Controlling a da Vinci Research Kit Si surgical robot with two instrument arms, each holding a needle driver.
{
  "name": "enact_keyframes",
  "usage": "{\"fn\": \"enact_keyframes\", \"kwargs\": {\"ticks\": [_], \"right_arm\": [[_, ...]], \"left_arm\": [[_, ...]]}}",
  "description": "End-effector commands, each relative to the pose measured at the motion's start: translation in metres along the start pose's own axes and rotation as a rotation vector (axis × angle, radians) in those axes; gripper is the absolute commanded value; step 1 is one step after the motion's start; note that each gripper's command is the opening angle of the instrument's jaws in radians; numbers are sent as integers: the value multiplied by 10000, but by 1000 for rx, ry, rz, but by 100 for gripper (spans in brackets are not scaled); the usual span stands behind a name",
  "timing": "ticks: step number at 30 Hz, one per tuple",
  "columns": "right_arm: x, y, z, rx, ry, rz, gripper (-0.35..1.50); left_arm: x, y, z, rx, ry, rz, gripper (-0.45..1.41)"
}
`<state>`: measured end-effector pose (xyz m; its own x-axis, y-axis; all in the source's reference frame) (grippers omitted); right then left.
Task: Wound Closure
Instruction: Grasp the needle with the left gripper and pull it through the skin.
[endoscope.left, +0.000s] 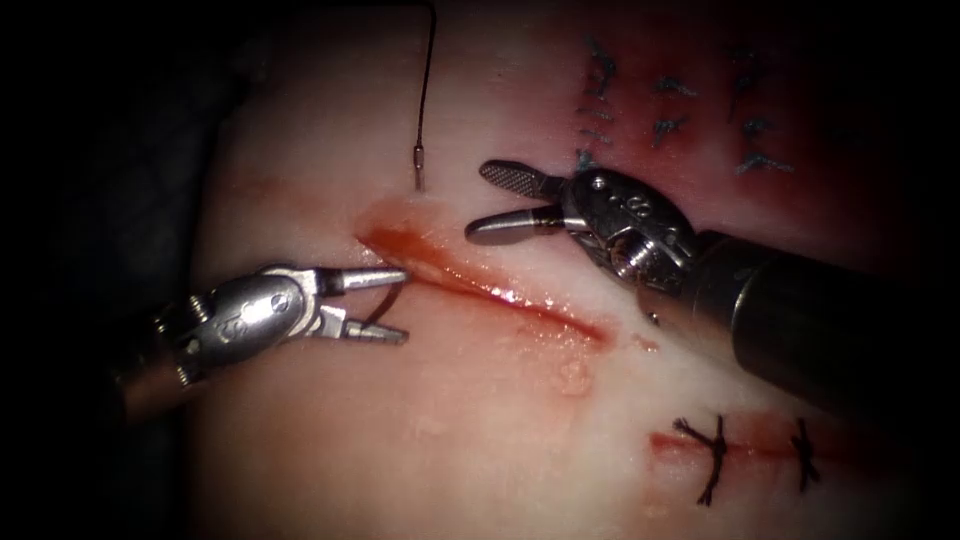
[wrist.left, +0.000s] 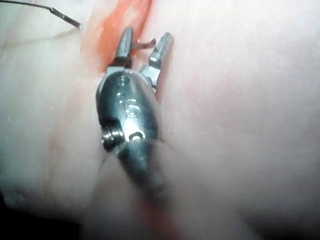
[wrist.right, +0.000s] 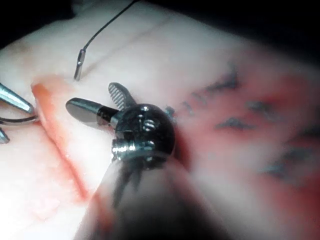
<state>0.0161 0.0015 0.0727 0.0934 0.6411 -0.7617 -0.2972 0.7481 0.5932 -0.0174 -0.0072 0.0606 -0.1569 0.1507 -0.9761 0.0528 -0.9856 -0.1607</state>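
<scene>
Roughly, with the cut as the landmark:

Tissue: pale pork belly (endoscope.left: 420, 450) under both tools.

Cut: a long red slit (endoscope.left: 480, 285) running slantwise across the tissue, wet with red fluid (endoscope.left: 400, 240) that pools at its left end.

Left pincer: the left tool (endoscope.left: 385, 305) comes in from the left of the cut, its tips at the cut's left end. Its two jaws stand apart. The needle passes between them, and whether either jaw presses on it cannot be told. It shows closer in the left wrist view (wrist.left: 145, 45).

Needle: a thin dark curve (endoscope.left: 385, 305) bridging the gap between the left pincer's jaws, just at the left end of the cut. Its blunt tail end (endoscope.left: 418, 168) stands out of the tissue above that end of the cut, so the middle of the curve lies buried.

Thread: a dark strand (endoscope.left: 428, 70) rising from the needle's tail, away from the cut.

Right pincer: the right tool (endoscope.left: 485, 200) hangs above the cut, near its middle, jaws wide apart and holding nothing. It is also in the right wrist view (wrist.right: 95, 100).

Finished stitches: two dark knots (endoscope.left: 715, 455) on a second, closed cut below the open cut's right end.

Blue marks: stitches of blue thread well above the cut's right end.
</scene>
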Motion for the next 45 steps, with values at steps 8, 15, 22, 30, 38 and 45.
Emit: {"fn": "enact_keyframes", "kwargs": {"ticks": [8,15,22,30,38,45], "right_arm": [[-2,2,1,6,11,-2,86],[-10,-3,-1,13,-6,-18,73],[-25,-5,0,33,-73,-39,54],[-36,-6,-1,42,-116,-73,47],[-36,-7,-1,48,-136,-74,44],[-37,-8,-1,47,-136,-75,41]], "left_arm": [[-2,-7,1,-116,-37,-134,-35],[18,-9,-17,-190,-1,-316,-35],[45,-22,-31,-252,25,-498,-35],[71,-18,-40,-407,-101,-760,-35],[76,-7,-51,-526,-140,-818,-35],[98,-9,-72,-502,-114,-748,-35]]}}
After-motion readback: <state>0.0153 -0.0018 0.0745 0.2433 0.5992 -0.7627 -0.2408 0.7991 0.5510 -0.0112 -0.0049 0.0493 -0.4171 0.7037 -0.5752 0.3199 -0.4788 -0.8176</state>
